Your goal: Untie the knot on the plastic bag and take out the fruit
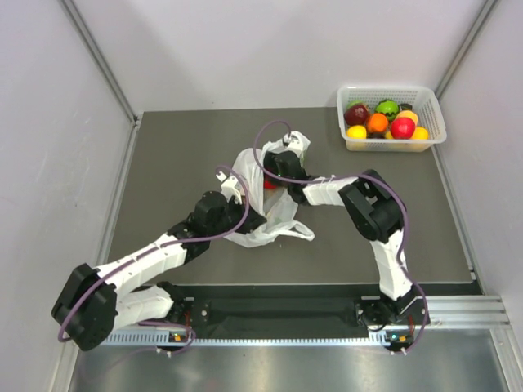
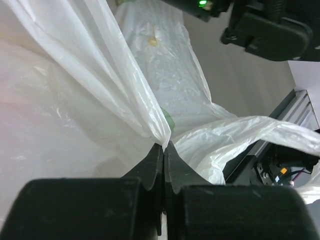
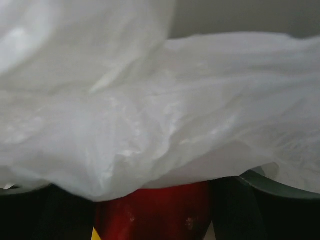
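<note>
The left gripper [image 2: 164,148] sits nearest, its two black fingers pressed tight together on a gathered fold of the thin, crinkly translucent white plastic bag [image 2: 75,100]. The film fans upward and to the left from that pinch. From above, this gripper [image 1: 245,216] holds the near left edge of the bag [image 1: 265,227], which lies crumpled around the middle of the dark grey table [image 1: 163,163], with one loose handle trailing toward the right on the near side.

Just beyond, the right gripper [image 1: 276,181] reaches in from the right, pushed into the bag's opening, and plastic bunches over and behind it. A spot of red shows at its tip. In the right wrist view the bag [image 3: 150,125] drapes across almost the whole frame. Beneath its lower edge a glossy round red fruit [image 3: 155,212] fills the gap between the two dark fingers, which are clamped on it from either side, inside the bag.

Farthest away, at the far right corner of the table and well apart from the bag, stands a white perforated plastic basket [image 1: 435,104]. It holds a dark red apple [image 1: 355,114], a green fruit [image 1: 386,108], an orange one [image 1: 377,122], a bright red one [image 1: 402,127] and two yellow ones along the near wall
</note>
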